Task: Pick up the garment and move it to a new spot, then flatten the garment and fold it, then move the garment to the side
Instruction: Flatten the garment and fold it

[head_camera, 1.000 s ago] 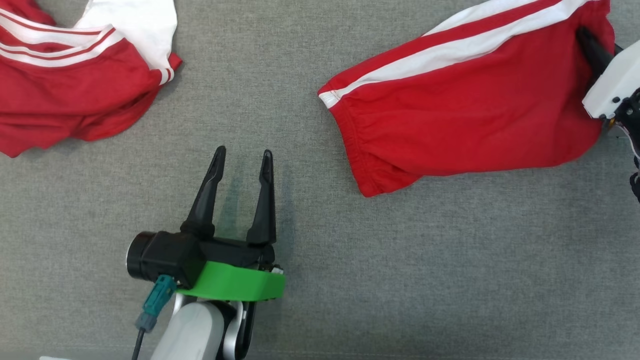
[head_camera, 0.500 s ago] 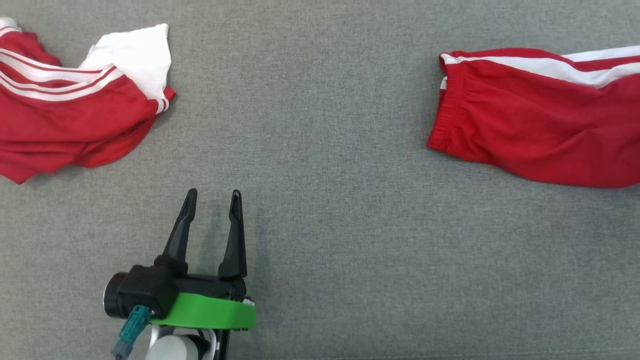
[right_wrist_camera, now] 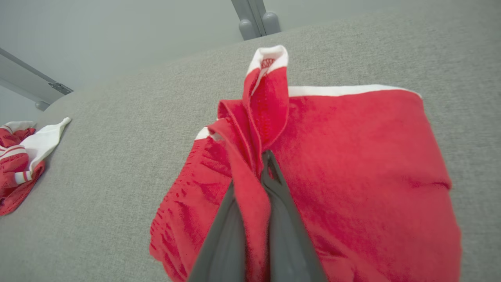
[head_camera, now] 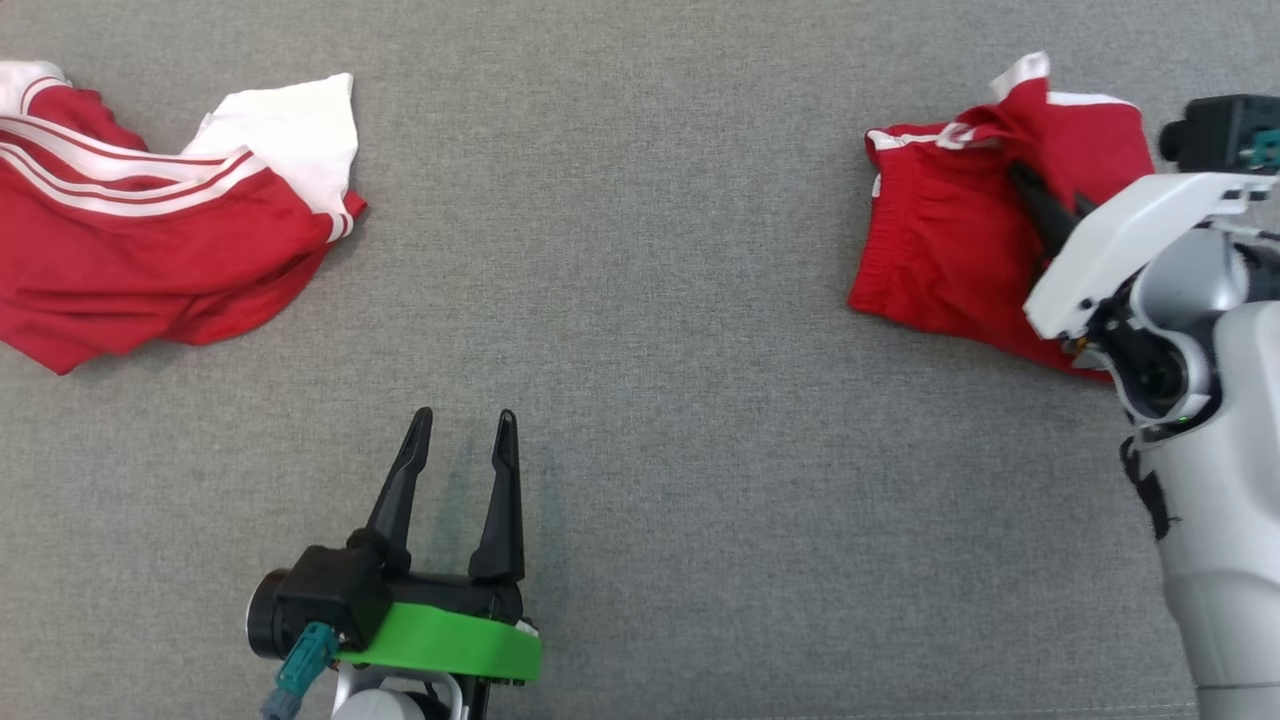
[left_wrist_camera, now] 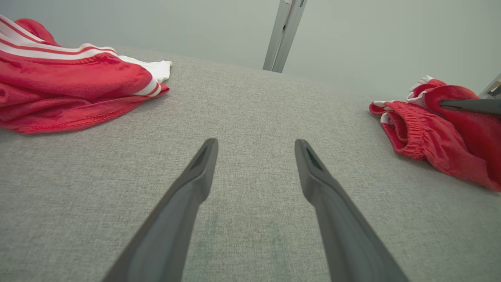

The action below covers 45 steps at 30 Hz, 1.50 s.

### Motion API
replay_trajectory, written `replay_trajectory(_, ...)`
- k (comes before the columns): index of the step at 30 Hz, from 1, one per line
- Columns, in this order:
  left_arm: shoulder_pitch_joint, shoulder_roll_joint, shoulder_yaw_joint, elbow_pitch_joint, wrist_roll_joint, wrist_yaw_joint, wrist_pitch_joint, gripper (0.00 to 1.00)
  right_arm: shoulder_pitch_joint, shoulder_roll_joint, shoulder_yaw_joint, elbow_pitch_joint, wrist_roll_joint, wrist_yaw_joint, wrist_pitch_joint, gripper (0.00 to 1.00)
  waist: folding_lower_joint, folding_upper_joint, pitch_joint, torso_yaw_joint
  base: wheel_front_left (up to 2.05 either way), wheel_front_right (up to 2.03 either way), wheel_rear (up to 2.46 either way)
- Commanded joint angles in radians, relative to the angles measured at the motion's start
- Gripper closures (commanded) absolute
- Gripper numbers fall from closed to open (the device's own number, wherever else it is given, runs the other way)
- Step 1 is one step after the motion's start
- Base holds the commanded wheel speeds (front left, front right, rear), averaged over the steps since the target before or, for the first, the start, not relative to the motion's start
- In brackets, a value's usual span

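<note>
Since half a second ago the garment [head_camera: 940,260] has gone from lying stretched toward the right edge to a bunched heap, its far part drawn back over its elastic waist end, and the right gripper [head_camera: 1022,182] has come into the head view. Its dark fingers are pressed together and sunk in the red cloth, and a white-edged corner sticks up just beyond the tips. The left gripper [head_camera: 462,425] hangs over the grey cloth surface [head_camera: 700,450] with fingers spread and nothing between them. The garment lies well off to its right, and a second red and white garment [head_camera: 150,260] lies crumpled ahead and well to its left.

From the left wrist, the spread fingers point across bare surface. The second garment sits ahead to the left. The task garment is ahead to the right, with one dark finger of the right gripper across its top. A metal post [left_wrist_camera: 283,35] stands beyond the far edge.

From the right wrist, the two fingers pinch a raised fold of the garment. The fold rises past the tips to a white hem, and the rest spreads flat to their right.
</note>
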Motion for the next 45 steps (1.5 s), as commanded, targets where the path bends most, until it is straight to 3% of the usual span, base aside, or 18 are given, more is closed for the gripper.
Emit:
replay_trajectory(1, 0.002, 0.001, 0.001, 0.005, -0.009, 0.002, 0.000, 0.00, 0.013, 0.018, 0.024, -0.003, -0.019, 0.000, -0.015, 1.00, 0.0000, -0.0001, -0.004, 0.004, 0.00, 0.00, 0.00)
replay_trajectory(6, 0.006, 0.001, -0.004, 0.023, -0.012, 0.006, 0.000, 0.00, 0.006, 0.081, 0.049, 0.037, -0.071, 0.000, -0.065, 1.00, 0.0000, -0.0001, -0.012, 0.018, 0.00, 0.00, 0.00)
replay_trajectory(12, 0.021, 0.001, -0.013, 0.036, -0.017, 0.011, 0.000, 0.00, -0.016, 0.111, 0.037, 0.077, -0.099, 0.000, -0.107, 0.98, 0.0000, -0.0001, -0.021, 0.033, 0.00, 0.00, 0.00)
replay_trajectory(14, 0.025, 0.001, -0.014, 0.039, -0.018, 0.010, 0.000, 0.00, -0.015, 0.119, 0.048, 0.077, -0.080, 0.000, -0.127, 0.15, 0.0000, -0.0001, -0.026, 0.035, 0.00, 0.00, 0.00)
replay_trajectory(15, 0.027, 0.001, -0.014, 0.041, -0.017, 0.011, 0.000, 0.00, -0.012, 0.122, 0.057, 0.074, -0.064, 0.000, -0.134, 0.00, 0.0000, -0.0001, -0.029, 0.034, 0.00, 0.00, 0.00)
replay_trajectory(21, 0.033, 0.001, -0.010, 0.055, -0.013, 0.009, 0.000, 0.00, 0.043, 0.109, 0.161, -0.005, 0.040, 0.000, -0.164, 0.00, 0.0000, -0.0001, -0.054, 0.022, 0.00, 0.00, 0.00)
replay_trajectory(24, 0.040, 0.002, 0.003, 0.062, -0.004, 0.005, 0.000, 0.00, 0.088, 0.064, 0.223, -0.074, 0.062, 0.000, -0.208, 0.00, 0.0000, -0.0001, -0.080, 0.010, 0.00, 0.00, 0.00)
replay_trajectory(29, 0.069, 0.002, 0.034, 0.073, 0.003, -0.002, 0.000, 0.00, 0.177, -0.042, 0.290, -0.164, -0.007, 0.000, -0.364, 0.00, 0.0000, -0.0001, -0.142, -0.018, 0.00, 0.00, 0.00)
replay_trajectory(38, 0.166, 0.002, 0.097, 0.081, 0.030, -0.022, 0.000, 0.00, 0.344, -0.115, 0.202, -0.114, -0.108, 0.000, -0.646, 0.00, 0.0000, -0.0001, -0.274, -0.064, 0.00, 0.00, 0.00)
replay_trajectory(45, 0.233, 0.002, 0.132, 0.059, 0.042, -0.028, 0.000, 0.00, 0.464, -0.105, 0.033, -0.001, -0.217, 0.000, -0.731, 0.00, 0.0000, -0.0001, -0.345, -0.066, 0.00, 0.00, 0.00)
